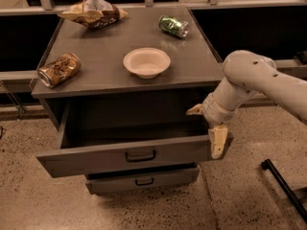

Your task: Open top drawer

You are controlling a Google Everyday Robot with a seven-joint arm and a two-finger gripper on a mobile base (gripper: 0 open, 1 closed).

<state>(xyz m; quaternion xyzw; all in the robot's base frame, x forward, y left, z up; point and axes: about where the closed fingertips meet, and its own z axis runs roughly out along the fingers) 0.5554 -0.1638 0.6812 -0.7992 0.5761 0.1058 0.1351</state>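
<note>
The top drawer (86, 159) of the grey metal cabinet stands pulled well out, and its deep box looks empty. A small black bar handle (140, 155) sits at the centre of its flat front. My gripper (207, 126) is at the right end of the drawer front. One cream finger (194, 110) points in over the drawer's inside, and the other finger (218, 141) hangs down outside the front's right corner. The fingers are spread apart, straddling that corner. The white arm comes in from the right.
A narrower drawer (144, 180) below is slightly out. On the cabinet top (192, 61) are a white bowl (146, 62), a green can (173, 26) on its side, a brown can (58, 70) on its side and a chip bag (93, 11). A dark pole (283, 186) lies on the floor at the right.
</note>
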